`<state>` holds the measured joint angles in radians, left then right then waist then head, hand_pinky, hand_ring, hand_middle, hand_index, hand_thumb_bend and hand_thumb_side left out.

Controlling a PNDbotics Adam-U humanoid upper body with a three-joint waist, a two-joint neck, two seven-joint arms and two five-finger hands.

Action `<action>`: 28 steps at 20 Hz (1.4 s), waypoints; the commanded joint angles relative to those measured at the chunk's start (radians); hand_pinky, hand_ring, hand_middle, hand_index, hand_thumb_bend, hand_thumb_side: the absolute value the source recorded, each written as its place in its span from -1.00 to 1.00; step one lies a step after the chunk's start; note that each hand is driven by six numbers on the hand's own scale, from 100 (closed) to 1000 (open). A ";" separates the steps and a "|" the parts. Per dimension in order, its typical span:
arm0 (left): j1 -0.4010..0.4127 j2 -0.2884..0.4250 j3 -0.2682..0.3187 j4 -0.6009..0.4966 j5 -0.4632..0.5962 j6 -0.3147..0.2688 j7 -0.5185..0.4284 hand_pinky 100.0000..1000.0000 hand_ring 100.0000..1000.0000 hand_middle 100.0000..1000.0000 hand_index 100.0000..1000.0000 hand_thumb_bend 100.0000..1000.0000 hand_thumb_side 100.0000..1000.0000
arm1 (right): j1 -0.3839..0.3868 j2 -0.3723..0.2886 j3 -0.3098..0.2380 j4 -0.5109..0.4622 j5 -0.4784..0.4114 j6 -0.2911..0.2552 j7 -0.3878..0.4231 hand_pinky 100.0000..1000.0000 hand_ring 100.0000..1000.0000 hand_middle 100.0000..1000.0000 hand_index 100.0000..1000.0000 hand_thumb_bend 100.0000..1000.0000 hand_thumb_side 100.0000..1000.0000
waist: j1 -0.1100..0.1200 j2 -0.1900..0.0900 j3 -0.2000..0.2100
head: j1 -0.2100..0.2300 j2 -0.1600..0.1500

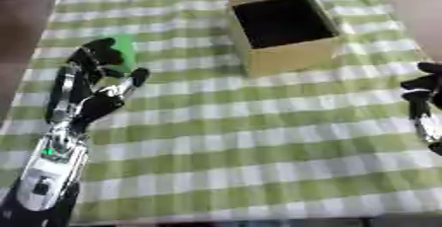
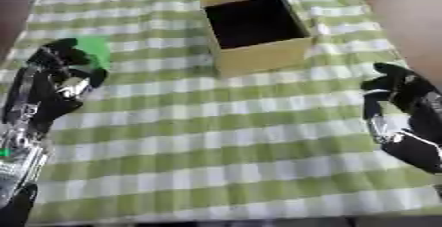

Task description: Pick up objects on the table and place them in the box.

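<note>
A flat bright green object (image 1: 127, 48) lies on the checked cloth at the far left. My left hand (image 1: 86, 102) reaches up from the lower left, open, with its fingertips (image 1: 96, 49) at the green object's left edge and hiding part of it; the thumb sticks out to the right, just below the object. Whether the fingers touch it I cannot tell. The open cardboard box (image 1: 289, 56) stands at the back centre, its dark inside showing nothing. My right hand (image 2: 406, 122) rests open at the right edge, fingers pointing left, holding nothing.
A green-and-white checked cloth (image 1: 259, 132) covers the table. Bare brown table surface shows beyond the cloth's right edge (image 2: 406, 18). A wide stretch of cloth lies between the two hands, in front of the box.
</note>
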<state>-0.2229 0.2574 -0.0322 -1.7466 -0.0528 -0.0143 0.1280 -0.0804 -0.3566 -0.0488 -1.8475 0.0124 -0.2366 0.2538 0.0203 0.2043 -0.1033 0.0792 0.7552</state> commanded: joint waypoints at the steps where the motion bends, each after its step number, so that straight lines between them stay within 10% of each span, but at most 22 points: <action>1: -0.025 0.075 0.015 -0.034 -0.028 0.005 -0.028 0.12 0.36 0.22 0.55 0.49 -0.63 | -0.002 -0.013 -0.006 -0.022 0.004 0.001 -0.004 0.38 0.50 0.20 0.76 -1.00 -0.73 | 0.001 -0.018 0.000 | -0.007 0.003; 17: -0.321 0.533 -0.017 0.158 -0.263 0.141 -0.292 0.31 0.46 0.41 0.64 0.81 -0.90 | 0.018 -0.022 0.004 -0.016 0.010 0.001 0.003 0.38 0.50 0.19 0.76 -1.00 -0.72 | 0.013 -0.043 -0.009 | -0.021 0.008; 28: -0.622 0.438 -0.117 0.622 -0.617 0.067 -0.562 0.39 0.46 0.43 0.60 0.76 -1.00 | 0.026 -0.024 0.016 -0.012 0.006 0.000 0.015 0.38 0.49 0.18 0.75 -1.00 -0.72 | 0.014 -0.056 -0.026 | -0.021 0.015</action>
<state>-0.8207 0.6918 -0.1506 -1.1568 -0.6287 0.0656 -0.4159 -0.0516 -0.3579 -0.0300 -1.8475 0.0195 -0.2339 0.2652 0.0358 0.1654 -0.1299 0.0593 0.7646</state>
